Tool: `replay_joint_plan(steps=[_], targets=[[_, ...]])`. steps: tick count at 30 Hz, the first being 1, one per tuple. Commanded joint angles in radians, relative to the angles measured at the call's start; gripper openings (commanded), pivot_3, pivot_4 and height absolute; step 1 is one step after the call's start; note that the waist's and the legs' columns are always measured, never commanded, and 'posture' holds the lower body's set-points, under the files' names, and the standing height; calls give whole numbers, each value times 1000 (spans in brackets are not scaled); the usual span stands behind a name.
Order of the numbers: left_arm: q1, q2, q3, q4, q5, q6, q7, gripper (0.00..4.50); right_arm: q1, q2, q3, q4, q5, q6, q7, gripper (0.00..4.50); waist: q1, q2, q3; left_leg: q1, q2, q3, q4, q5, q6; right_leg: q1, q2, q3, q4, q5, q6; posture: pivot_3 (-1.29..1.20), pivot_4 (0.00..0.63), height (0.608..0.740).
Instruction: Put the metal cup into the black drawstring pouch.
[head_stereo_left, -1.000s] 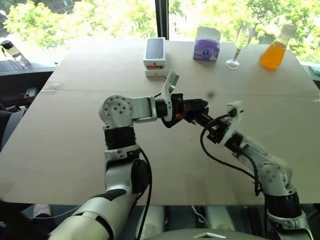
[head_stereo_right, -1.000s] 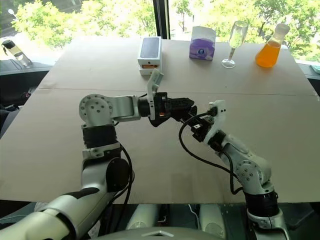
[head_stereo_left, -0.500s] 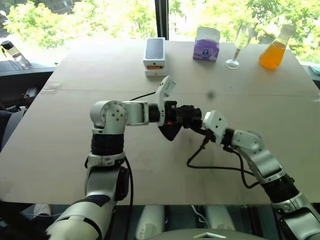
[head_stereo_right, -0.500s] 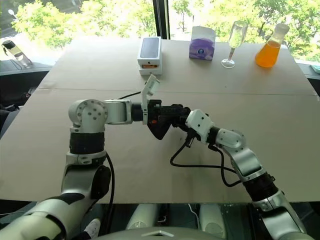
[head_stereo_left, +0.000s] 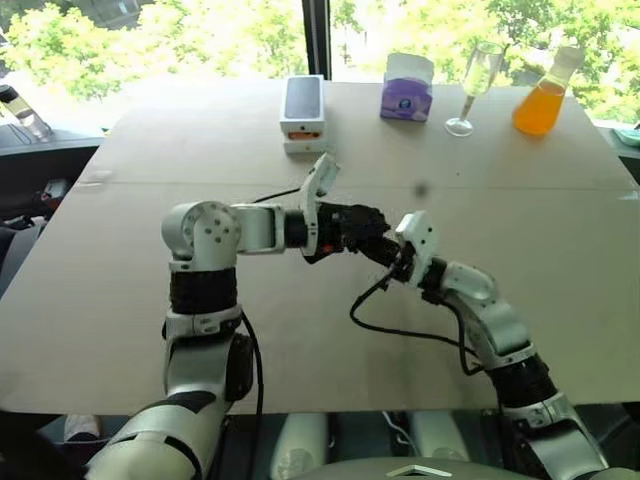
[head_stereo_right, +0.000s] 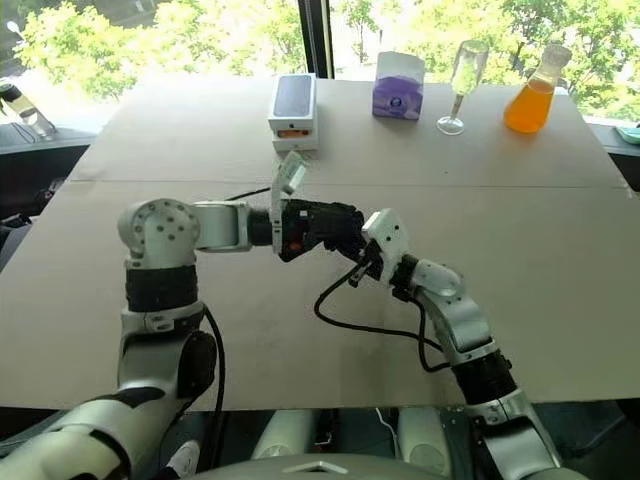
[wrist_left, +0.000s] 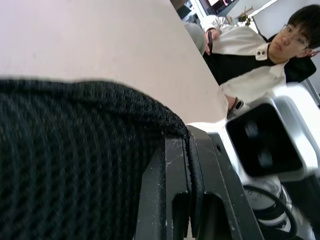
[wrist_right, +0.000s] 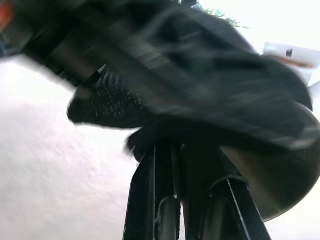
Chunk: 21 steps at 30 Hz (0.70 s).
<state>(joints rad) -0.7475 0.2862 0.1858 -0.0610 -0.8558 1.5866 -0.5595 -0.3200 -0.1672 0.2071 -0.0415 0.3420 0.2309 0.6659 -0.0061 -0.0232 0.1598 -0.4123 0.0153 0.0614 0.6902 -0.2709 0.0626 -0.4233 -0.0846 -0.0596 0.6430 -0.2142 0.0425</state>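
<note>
Above the middle of the table (head_stereo_left: 120, 330), my two grippers meet with the black drawstring pouch (head_stereo_left: 352, 228) bunched between them. My left gripper (head_stereo_left: 378, 244) reaches in from the left and is shut on the pouch's fabric edge (wrist_left: 165, 127), as the left wrist view shows up close. My right gripper (head_stereo_left: 393, 258) comes up from the right and is shut on the dark fabric (wrist_right: 107, 102) at its tips. The metal cup shows in part in the right wrist view.
Along the far edge stand a black-topped white box (head_stereo_left: 303, 110), a purple tissue box (head_stereo_left: 407, 88), a wine glass (head_stereo_left: 470, 90) and an orange flask (head_stereo_left: 540, 98). A black cable (head_stereo_left: 400, 330) loops from my right wrist onto the table. A seated person (wrist_left: 260, 55) is in the left wrist view.
Both hands have drifted a little left and down, staying together. My right wrist has rolled. The pouch, hanging as a point half a second ago, is now bunched between the grippers.
</note>
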Motion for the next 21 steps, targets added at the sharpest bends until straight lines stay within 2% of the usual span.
replay_joint_plan(steps=[1,4,8,13,19,21], targets=[[23,-12,-26,-94,-111,28,3,0,-2,35,-74,-39,81,69,-46,36,0,0,0,0,0,0,0,0,0,0,0,0,0,0,0,0,150,737],[26,-8,-38,-88,-125,28,28,0,-17,56,-91,-50,113,110,-62,36,0,0,0,1,-1,-1,0,0,0,0,-1,0,1,0,0,0,150,737],[-16,-39,-36,-51,-68,-2,45,0,-37,-3,31,-63,-56,-26,1,36,0,1,0,1,-3,-1,0,0,-1,0,-1,0,2,0,0,0,150,737],[-119,-120,-9,106,5,-86,95,0,-66,-45,160,-43,-214,-197,72,36,0,1,0,1,-4,-1,0,0,-1,0,0,-1,2,0,0,0,150,737],[-173,-140,-19,160,24,-112,78,0,-123,-62,175,33,-295,-298,105,36,-8,1,0,1,-4,-1,-1,1,-1,0,0,0,2,0,0,0,150,737],[-159,-145,-8,125,4,-81,81,0,-127,-31,133,53,-251,-251,86,36,-7,1,1,1,-4,-1,-1,1,-1,0,0,0,1,0,0,0,150,737]])
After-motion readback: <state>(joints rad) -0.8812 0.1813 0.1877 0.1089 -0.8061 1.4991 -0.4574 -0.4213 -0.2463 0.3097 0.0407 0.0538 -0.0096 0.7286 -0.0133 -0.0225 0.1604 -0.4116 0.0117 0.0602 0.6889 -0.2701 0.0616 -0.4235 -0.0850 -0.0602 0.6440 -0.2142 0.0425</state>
